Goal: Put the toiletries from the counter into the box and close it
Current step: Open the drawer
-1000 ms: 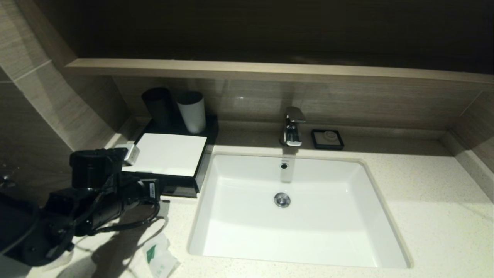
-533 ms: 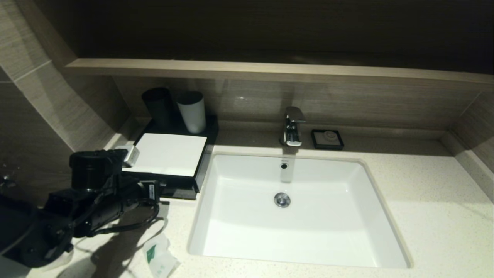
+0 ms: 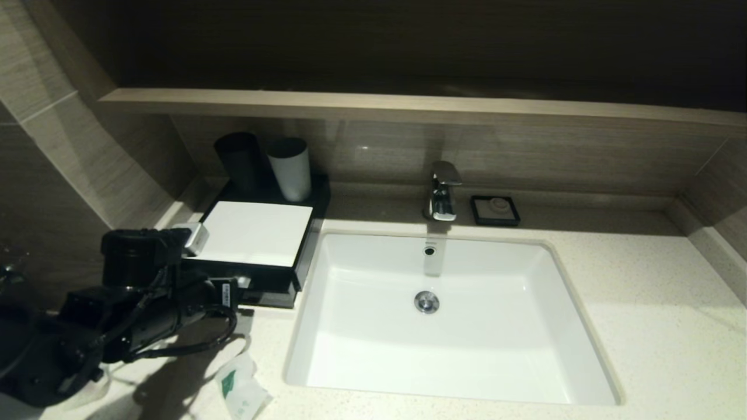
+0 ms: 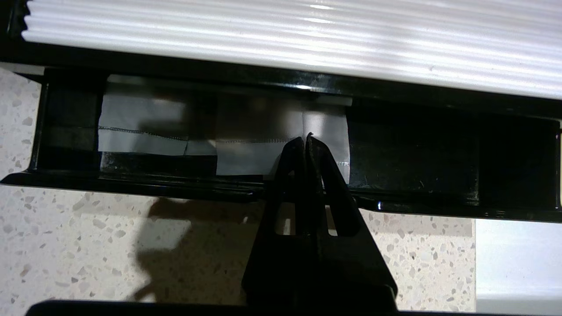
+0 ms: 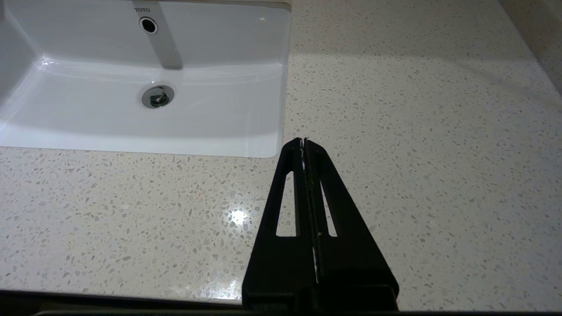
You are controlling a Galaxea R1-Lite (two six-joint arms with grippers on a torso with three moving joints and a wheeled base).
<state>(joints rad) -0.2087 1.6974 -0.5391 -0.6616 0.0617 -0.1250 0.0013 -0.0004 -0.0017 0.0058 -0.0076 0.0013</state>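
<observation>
The black box (image 3: 254,233) with a white top stands on the counter (image 3: 642,326), left of the sink (image 3: 467,350). Its drawer (image 4: 131,186) is pulled out and pale flat packets (image 4: 145,127) lie inside. My left gripper (image 4: 306,138) is shut. Its tips reach over the drawer's front wall, and the pull is hidden behind the fingers. One crinkly sachet (image 3: 239,391) with a green label lies on the counter near the front edge, beside my left arm (image 3: 146,303). My right gripper (image 5: 304,139) is shut and empty above bare counter (image 5: 417,131), right of the sink.
A dark cup (image 3: 239,160) and a white cup (image 3: 290,169) stand behind the box. The tap (image 3: 442,192) and a small black soap dish (image 3: 495,210) sit behind the sink. A wooden ledge (image 3: 408,108) runs above, and a tiled wall closes the left side.
My left arm has drawn back a little toward the counter's front edge, and the drawer's front has come out with it. The sachet on the counter has not moved.
</observation>
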